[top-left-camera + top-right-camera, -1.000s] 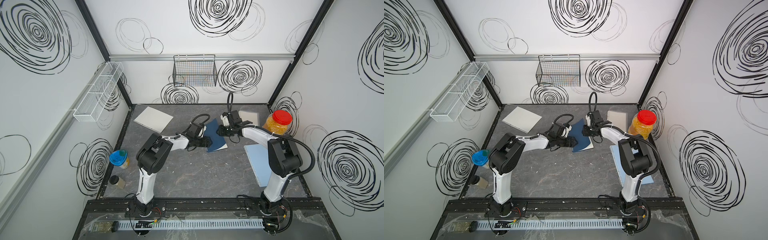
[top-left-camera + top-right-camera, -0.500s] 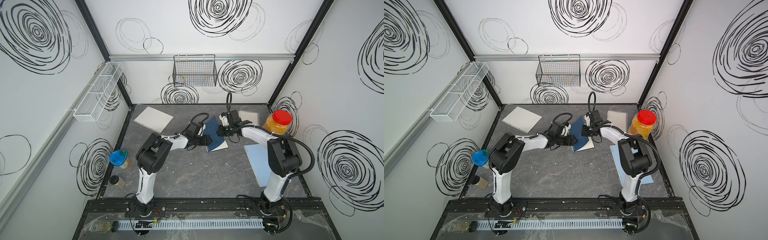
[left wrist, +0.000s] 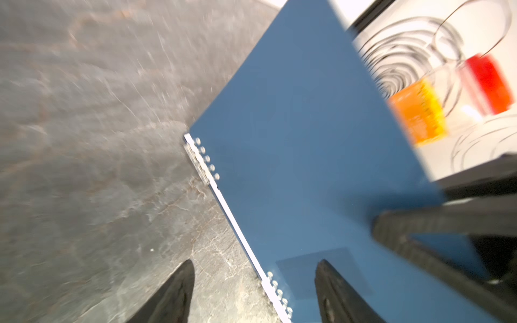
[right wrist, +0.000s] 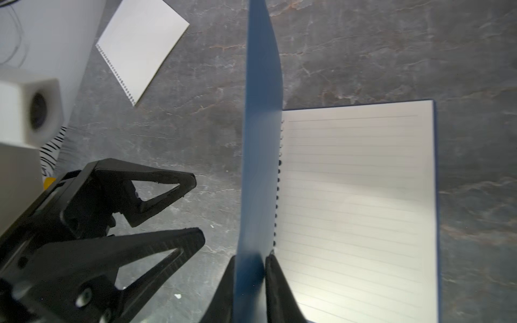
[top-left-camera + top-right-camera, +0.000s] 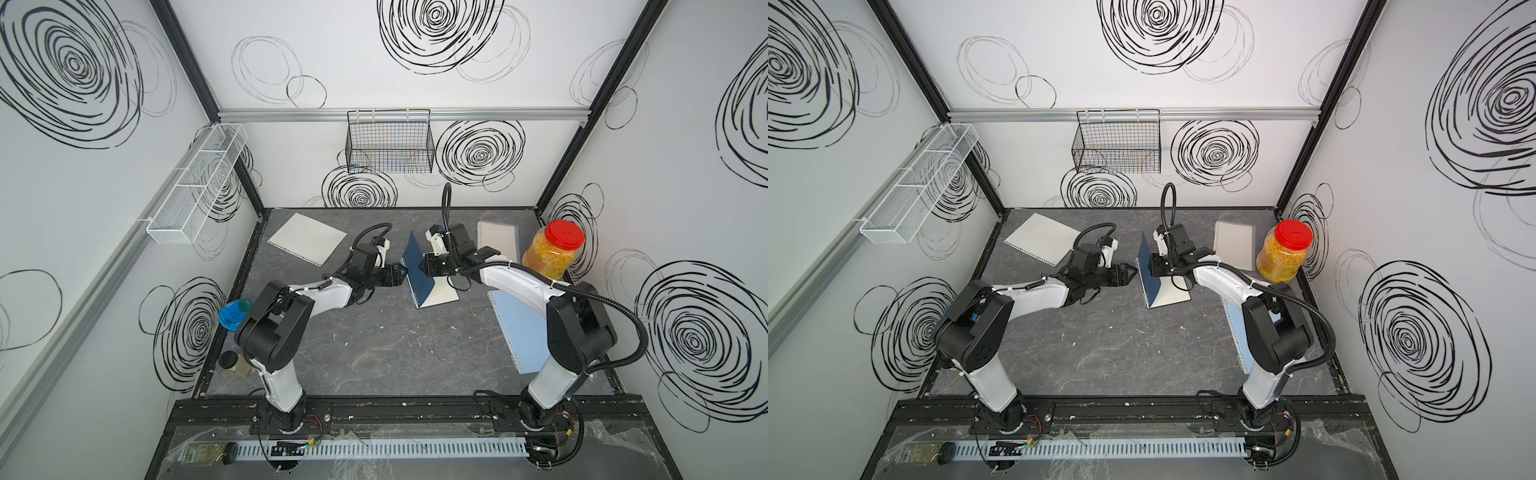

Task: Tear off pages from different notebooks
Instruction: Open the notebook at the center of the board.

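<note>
The dark navy notebook lies open mid-table, its cover [image 5: 417,266] [image 4: 261,112] standing nearly upright over the bare lined page [image 5: 442,294] [image 4: 355,195]. My right gripper [image 5: 424,266] [image 4: 251,258] is shut on the cover's free edge. My left gripper [image 5: 401,275] [image 3: 256,263] is open just left of the notebook, its fingers raised above the table. A loose page [image 5: 307,237] with punched holes lies at the back left. The frosted clear notebook [image 5: 498,239] lies at the back right. The light blue notebook [image 5: 519,328] lies to the right, partly under my right arm.
A red-lidded jar [image 5: 550,257] of yellow pieces stands at the right wall beside the frosted notebook. A blue-lidded cup [image 5: 235,313] and a small dark-capped jar [image 5: 228,361] stand at the left edge. A wire basket [image 5: 390,141] hangs on the back wall.
The navy cover has swung up from a low tilt to nearly upright, carried by my right gripper. My left gripper has moved up and to the left.
</note>
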You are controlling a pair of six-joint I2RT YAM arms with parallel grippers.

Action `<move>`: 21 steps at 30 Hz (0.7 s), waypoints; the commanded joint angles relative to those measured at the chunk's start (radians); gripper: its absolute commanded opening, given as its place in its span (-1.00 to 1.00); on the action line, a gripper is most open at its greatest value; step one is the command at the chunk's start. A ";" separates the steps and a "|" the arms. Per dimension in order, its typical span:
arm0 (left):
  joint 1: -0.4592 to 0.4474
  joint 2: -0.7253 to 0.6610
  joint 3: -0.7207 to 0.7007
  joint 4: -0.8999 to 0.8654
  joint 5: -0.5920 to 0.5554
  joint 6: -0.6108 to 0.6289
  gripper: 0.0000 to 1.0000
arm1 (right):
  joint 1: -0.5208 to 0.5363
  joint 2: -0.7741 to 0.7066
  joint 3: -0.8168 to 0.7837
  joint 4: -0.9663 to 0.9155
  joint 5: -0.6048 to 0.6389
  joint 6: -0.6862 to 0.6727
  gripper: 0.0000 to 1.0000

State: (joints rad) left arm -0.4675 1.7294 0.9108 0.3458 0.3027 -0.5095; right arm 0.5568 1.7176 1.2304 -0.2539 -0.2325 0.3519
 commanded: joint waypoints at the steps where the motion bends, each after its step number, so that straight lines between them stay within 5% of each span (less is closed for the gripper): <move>1: 0.011 -0.075 -0.056 0.157 -0.045 -0.020 0.44 | 0.030 -0.021 0.023 0.071 -0.005 -0.012 -0.51; 10: 0.019 -0.119 -0.092 0.156 -0.071 -0.007 0.46 | 0.093 -0.035 0.022 0.175 -0.142 -0.081 -0.43; 21: 0.046 -0.230 -0.154 0.205 -0.100 0.010 0.48 | 0.126 -0.129 -0.034 0.199 -0.005 -0.132 -0.19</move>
State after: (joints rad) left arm -0.4400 1.5490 0.7715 0.4797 0.2241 -0.5190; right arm 0.6846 1.6199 1.2057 -0.0765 -0.3042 0.2401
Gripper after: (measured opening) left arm 0.738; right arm 0.402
